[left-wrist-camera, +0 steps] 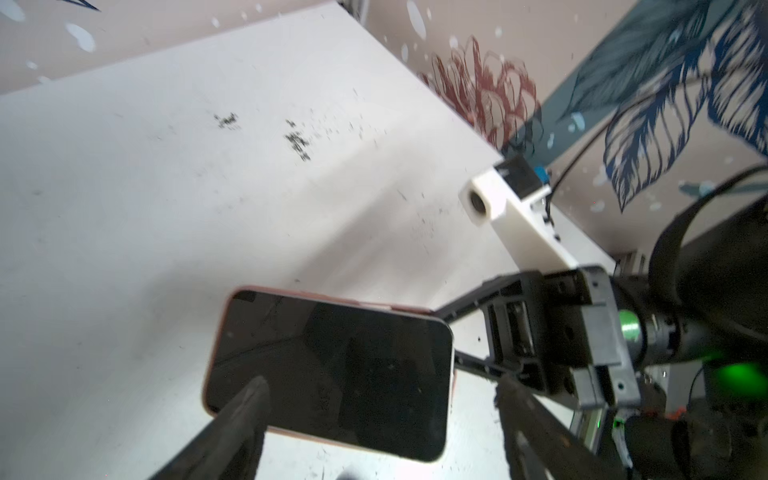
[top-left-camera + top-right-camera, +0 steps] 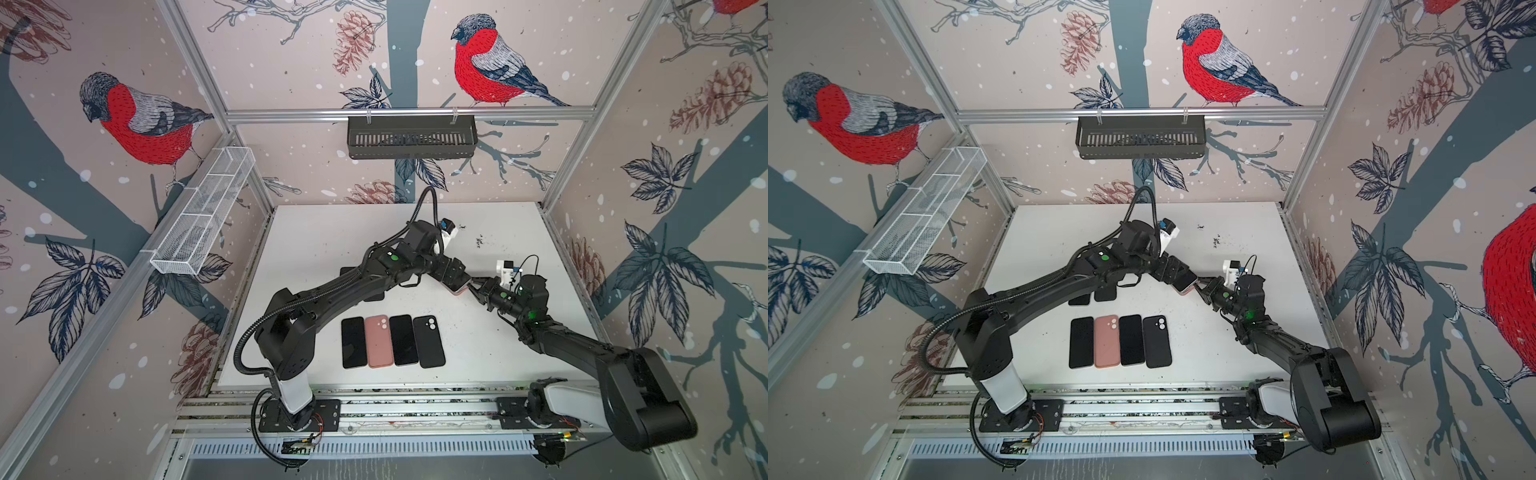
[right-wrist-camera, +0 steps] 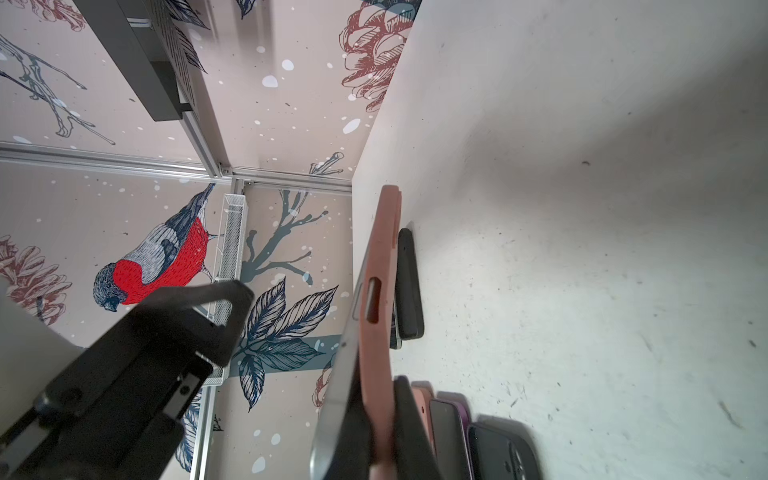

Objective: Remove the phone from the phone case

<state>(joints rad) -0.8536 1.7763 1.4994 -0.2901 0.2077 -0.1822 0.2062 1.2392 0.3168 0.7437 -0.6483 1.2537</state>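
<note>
The phone [image 1: 332, 365], dark screen toward the left wrist camera, sits in a pink phone case [image 1: 374, 306] held above the table. Both top views show it between the two grippers [image 2: 463, 287] [image 2: 1185, 284]. My right gripper [image 3: 380, 411] is shut on the case's wall [image 3: 376, 353]: one finger lies between the case and the phone's grey edge [image 3: 338, 374], the other outside. There the phone stands lifted away from the case. My left gripper [image 1: 380, 386] is open, its fingers [image 1: 249, 411] spread wider than the phone; one overlaps a screen corner.
A row of two dark phones, a pink case [image 2: 379, 340] and a black case [image 2: 429, 340] lies near the table's front. More dark phones or cases [image 2: 1104, 293] lie under the left arm. A wire basket [image 2: 203, 212] and a black basket [image 2: 411, 137] hang on the walls.
</note>
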